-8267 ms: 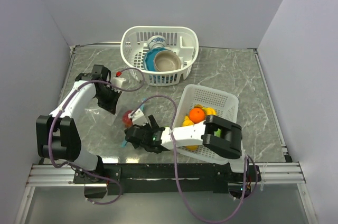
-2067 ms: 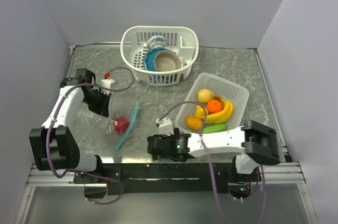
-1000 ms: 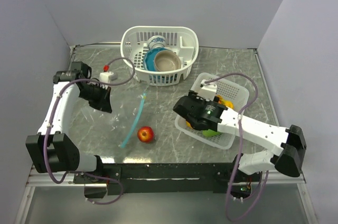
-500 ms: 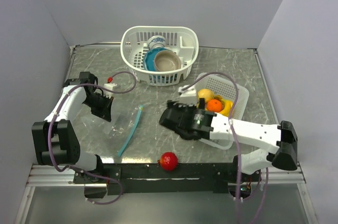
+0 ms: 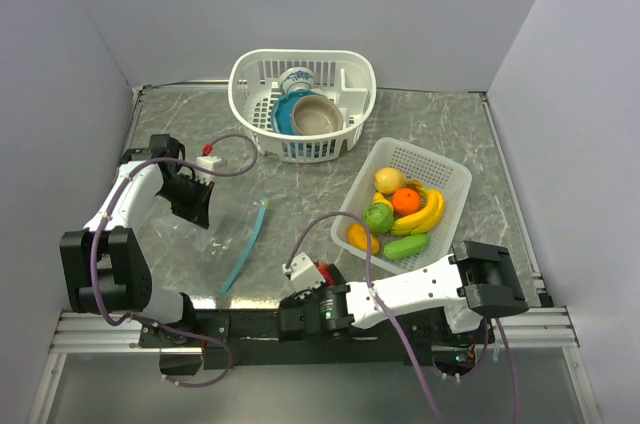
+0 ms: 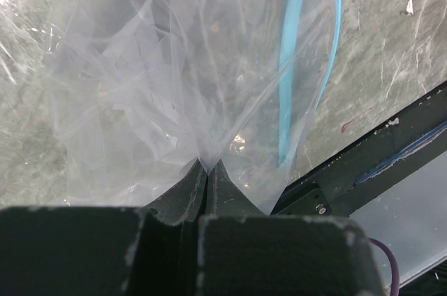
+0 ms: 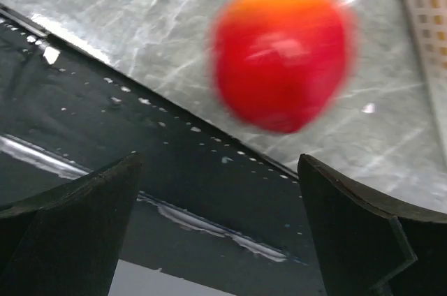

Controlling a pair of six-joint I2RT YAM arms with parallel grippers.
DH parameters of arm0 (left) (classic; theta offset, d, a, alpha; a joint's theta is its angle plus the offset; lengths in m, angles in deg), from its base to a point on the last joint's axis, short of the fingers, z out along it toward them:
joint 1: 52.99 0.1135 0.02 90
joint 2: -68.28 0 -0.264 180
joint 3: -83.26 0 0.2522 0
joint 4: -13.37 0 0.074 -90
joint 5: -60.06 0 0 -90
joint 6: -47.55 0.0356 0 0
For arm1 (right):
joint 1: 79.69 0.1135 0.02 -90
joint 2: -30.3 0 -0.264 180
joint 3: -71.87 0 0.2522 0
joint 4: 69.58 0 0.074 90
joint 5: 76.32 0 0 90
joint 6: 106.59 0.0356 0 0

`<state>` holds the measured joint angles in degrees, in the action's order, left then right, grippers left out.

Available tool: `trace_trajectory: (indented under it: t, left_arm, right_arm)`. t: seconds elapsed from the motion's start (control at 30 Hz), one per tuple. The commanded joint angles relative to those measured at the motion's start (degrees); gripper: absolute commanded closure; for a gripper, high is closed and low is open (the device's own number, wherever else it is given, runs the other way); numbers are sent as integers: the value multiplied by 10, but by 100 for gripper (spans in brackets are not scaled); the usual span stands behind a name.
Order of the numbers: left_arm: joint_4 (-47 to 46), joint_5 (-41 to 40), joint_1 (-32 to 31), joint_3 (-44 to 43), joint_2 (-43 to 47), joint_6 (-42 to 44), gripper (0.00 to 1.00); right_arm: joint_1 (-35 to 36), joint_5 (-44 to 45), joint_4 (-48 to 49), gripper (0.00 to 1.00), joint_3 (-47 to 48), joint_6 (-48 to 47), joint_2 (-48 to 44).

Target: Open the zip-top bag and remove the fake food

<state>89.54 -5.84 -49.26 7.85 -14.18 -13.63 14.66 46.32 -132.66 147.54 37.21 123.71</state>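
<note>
My left gripper [image 5: 192, 206] is shut on a fold of the clear zip-top bag [image 5: 222, 236], which hangs limp to the table. Its teal zip strip [image 5: 246, 242] trails toward the near edge. In the left wrist view the jaws of the gripper [image 6: 207, 165] pinch the plastic [image 6: 174, 79], and the strip [image 6: 288, 79] is on the right. The red apple [image 5: 324, 273] lies outside the bag at the table's near edge. It is blurred in the right wrist view [image 7: 282, 64]. My right gripper [image 7: 220, 163] is open and empty just short of it, low over the front rail [image 5: 312, 312].
A white basket [image 5: 440, 170] at right holds a lemon [image 5: 389, 180], an orange [image 5: 405, 200], a banana [image 5: 426, 215] and green pieces [image 5: 405, 246]. A white basket [image 5: 300, 62] at the back holds bowls and a cup. The black front rail [image 7: 174, 170] is under my right gripper.
The apple left the bag and rolled to the near edge. My right arm swung from the fruit basket down to the front rail beside the apple. My left gripper keeps hold of the bag.
</note>
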Motion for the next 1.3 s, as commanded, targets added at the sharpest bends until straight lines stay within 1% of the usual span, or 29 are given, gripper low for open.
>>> trace_trajectory:
  t: [0.0,0.03,0.2,0.37,0.53,0.67,0.73,0.83,0.87,0.9,0.97,1.0,1.13,1.27]
  left_arm:
    - [2,11,-2,-25,2,-6,99]
    - [3,10,-2,-24,4,-5,99]
    - [6,1,-2,-17,15,1,99]
    - [9,2,-1,-18,19,4,99]
    - [2,7,-1,-16,16,4,99]
    - [-1,15,-1,-15,8,-1,99]
    - [2,13,-1,-16,10,0,99]
    - [6,10,-1,-19,12,4,98]
    - [9,10,-1,-21,12,4,97]
    - [10,10,-1,-21,12,4,90]
    - [15,13,-2,-20,6,6,80]
    - [15,13,-1,-19,5,6,79]
    - [7,12,-1,-13,5,3,83]
    - [10,18,-1,-16,2,1,92]
  right_arm:
    - [-12,-14,78,0,0,-3,-21]
    - [-23,-15,99,0,-5,-13,-19]
    - [-57,1,129,0,-14,-29,6]
    - [-75,47,77,0,17,-35,39]
    - [-75,80,49,0,49,-35,28]
    - [-92,123,7,0,87,-16,50]
    - [-105,133,6,0,100,-18,56]
    - [-122,121,32,0,95,-35,59]
    - [-125,119,36,0,94,-35,64]
    - [-130,117,39,0,91,-37,67]
    - [-141,117,48,0,88,-41,77]
    - [-142,117,49,0,86,-41,81]
    - [-153,131,63,0,77,-48,100]
    - [-164,142,77,0,76,-55,119]
